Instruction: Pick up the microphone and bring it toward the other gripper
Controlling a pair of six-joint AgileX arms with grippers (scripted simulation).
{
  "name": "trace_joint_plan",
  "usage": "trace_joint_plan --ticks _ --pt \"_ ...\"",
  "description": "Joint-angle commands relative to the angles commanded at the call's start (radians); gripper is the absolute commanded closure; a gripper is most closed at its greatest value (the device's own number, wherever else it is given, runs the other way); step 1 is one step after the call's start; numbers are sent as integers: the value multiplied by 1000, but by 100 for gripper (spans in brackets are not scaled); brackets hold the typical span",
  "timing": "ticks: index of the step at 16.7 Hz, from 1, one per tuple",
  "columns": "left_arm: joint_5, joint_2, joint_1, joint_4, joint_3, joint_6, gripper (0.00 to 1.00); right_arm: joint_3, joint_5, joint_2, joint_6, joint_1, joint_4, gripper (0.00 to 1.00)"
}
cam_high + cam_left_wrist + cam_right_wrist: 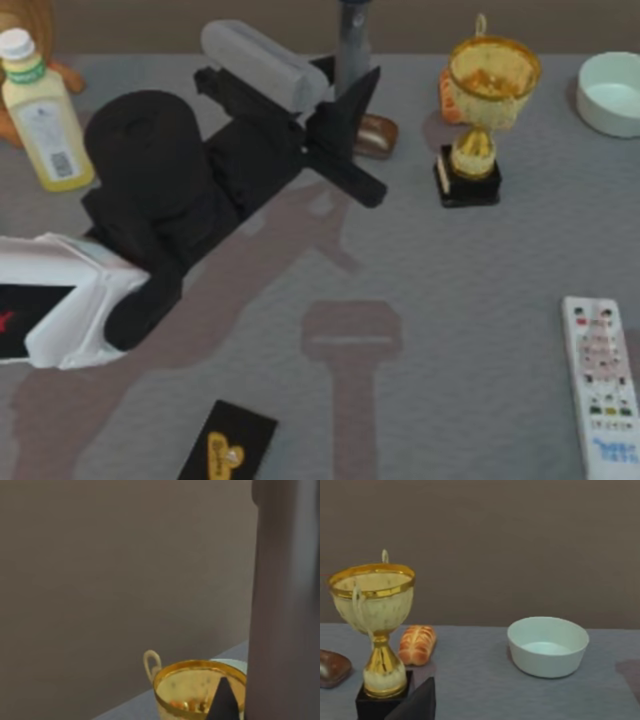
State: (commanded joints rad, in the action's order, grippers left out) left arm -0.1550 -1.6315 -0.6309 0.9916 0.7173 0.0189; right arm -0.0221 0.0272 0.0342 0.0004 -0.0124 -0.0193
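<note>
The microphone [352, 45] stands upright at the back middle of the top view, its silver-grey handle rising to a dark head cut off by the picture's top edge. My left gripper [362, 140] is raised there beside the lower handle, one wedge finger close to it. In the left wrist view the handle [285, 600] fills one side, close beside one black fingertip [222, 700]. My right gripper, the other gripper, is outside the top view. Only one finger [420, 702] shows in the right wrist view, with nothing against it.
A gold trophy [485, 110] on a black base stands right of the left gripper, with a bread roll [417, 644] behind it. A white bowl [610, 95] sits back right, a white remote [603, 385] front right, a bottle [40, 110] back left, and a black card [228, 445] at the front.
</note>
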Motion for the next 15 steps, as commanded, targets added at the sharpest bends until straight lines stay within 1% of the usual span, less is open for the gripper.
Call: trace_joint_plan --ticks 2,4,6,12,15 --pt "0 0 0 0 0 0 100 -45 52 75 2 -23 -39 0" --pt "0 0 0 0 0 0 100 -111 124 193 5 -53 -97 0" --pt "0 0 0 0 0 0 100 -194 209 348 11 -88 -171 0" --pt "0 0 0 0 0 0 100 -484 485 880 29 -203 -430 0" --pt "0 0 0 0 0 0 100 -611 607 1108 33 -254 -544 0"
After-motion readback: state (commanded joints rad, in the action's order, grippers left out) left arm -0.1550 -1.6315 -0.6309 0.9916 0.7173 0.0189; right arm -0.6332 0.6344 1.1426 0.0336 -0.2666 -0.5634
